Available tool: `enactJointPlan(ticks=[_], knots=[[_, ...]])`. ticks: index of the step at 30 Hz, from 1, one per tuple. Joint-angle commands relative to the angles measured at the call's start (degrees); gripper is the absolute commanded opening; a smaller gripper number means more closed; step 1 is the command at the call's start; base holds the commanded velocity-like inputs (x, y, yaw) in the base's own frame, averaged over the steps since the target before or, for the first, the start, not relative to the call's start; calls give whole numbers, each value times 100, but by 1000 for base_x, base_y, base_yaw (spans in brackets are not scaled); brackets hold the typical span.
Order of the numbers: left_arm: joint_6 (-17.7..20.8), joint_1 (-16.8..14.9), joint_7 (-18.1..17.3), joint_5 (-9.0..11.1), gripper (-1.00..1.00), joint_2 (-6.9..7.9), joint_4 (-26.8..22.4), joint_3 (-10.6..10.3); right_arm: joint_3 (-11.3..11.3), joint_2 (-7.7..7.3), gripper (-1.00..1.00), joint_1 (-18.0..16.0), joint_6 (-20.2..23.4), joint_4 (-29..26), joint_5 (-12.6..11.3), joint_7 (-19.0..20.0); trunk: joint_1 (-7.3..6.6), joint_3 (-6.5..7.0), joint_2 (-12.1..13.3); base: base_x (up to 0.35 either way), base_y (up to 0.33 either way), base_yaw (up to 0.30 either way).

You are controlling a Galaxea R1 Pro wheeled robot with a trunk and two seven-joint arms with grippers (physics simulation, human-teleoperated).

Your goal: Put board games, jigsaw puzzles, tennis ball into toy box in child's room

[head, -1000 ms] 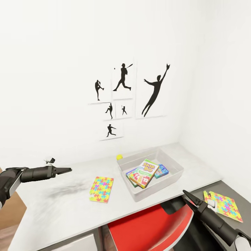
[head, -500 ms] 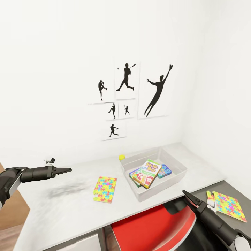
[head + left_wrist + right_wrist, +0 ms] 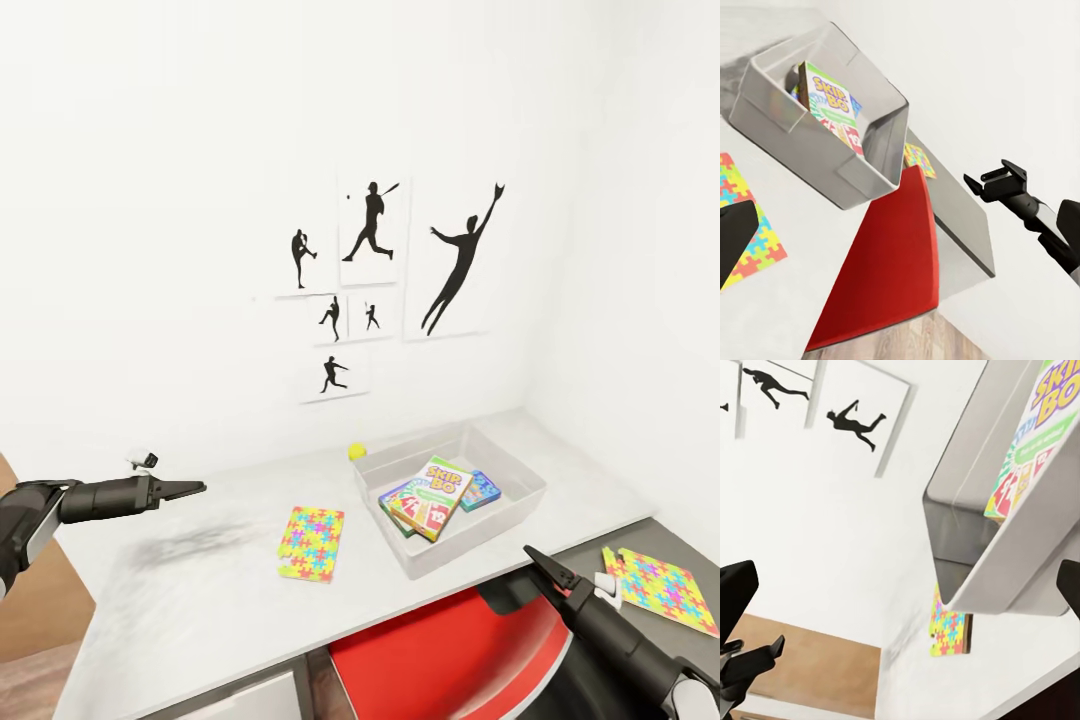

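The toy box (image 3: 400,543) stands on the table (image 3: 200,600) near the right corner. Inside it lie three board games: a pale-green one (image 3: 437,495) on top, a blue one (image 3: 483,490) and a purple-blue one (image 3: 396,497) with green sides. The tennis ball (image 3: 356,452) rests on the table behind the box's left corner. One jigsaw puzzle (image 3: 312,542) lies flat on the table left of the box. Another jigsaw puzzle (image 3: 665,590) lies on the lower dark side desk. My left gripper (image 3: 198,489) hovers open over the table's left part. My right gripper (image 3: 540,562) is open, low in front of the box.
A red chair (image 3: 440,650) is tucked under the table's front edge, just left of my right arm. The white drawer unit (image 3: 245,700) sits below the table's left part. Sports-silhouette pictures (image 3: 380,270) hang on the white wall. A side wall closes the right.
The whole picture has slid to the right, so the camera has turned or moved left. Both arms keep their pose and the toys lie as before.
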Motion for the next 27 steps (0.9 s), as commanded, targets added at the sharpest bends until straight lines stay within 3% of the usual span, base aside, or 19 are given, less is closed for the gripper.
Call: enactJointPlan(ticks=[1,12,21,27], knots=[[61,-7,-14,32,100,8,2,-34,-9,-2,100,-4,30,-1,1,-2,4,-14,-14,0,8,0],[67,-7,-14,32,100,8,2,-34,-15,2,100,-8,30,-1,32,-8,4,-14,-14,0,33,0],[67,-6,-14,32,100,8,2,-34,-18,15,100,-6,22,-1,43,-38,4,-14,-14,-23,226,2],[73,-7,-14,26,100,8,2,-35,-16,14,100,-5,21,-1,52,-57,4,-14,-14,-69,268,174]])
